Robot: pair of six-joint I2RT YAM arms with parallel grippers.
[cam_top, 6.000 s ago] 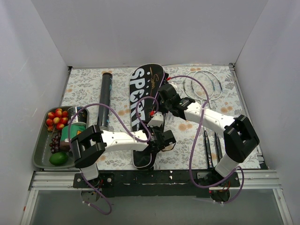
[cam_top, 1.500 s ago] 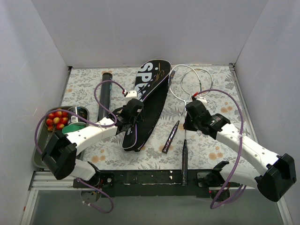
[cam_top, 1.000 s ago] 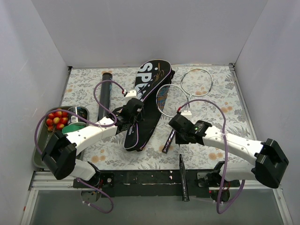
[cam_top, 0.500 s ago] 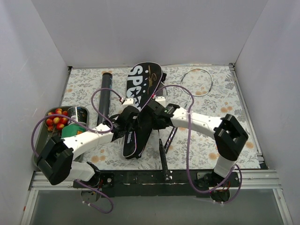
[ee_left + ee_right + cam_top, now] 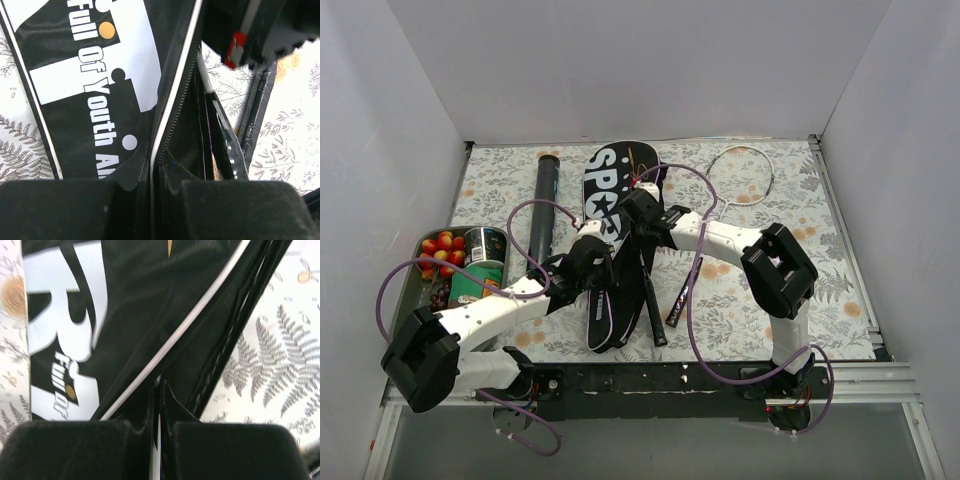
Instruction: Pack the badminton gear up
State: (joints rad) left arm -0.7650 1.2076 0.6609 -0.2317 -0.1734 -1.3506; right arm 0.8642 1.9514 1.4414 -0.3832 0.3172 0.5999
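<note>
left pincer [image 5: 151, 176] pinching racket bag [image 5: 605, 190], right pincer pinching racket shaft

Black racket bag [image 5: 605, 190] with white lettering, grey-leaf and orange-flower tablecloth [image 5: 810, 230], dark shuttle tube [image 5: 542, 215], red fruit [image 5: 442, 245]

"Full Of Youth" on black racket bag [image 5: 90, 100]

3 plain white walls [image 5: 640, 70] enclose a leaf-patterned tablecloth [image 5: 800, 225] under even light.
</note>
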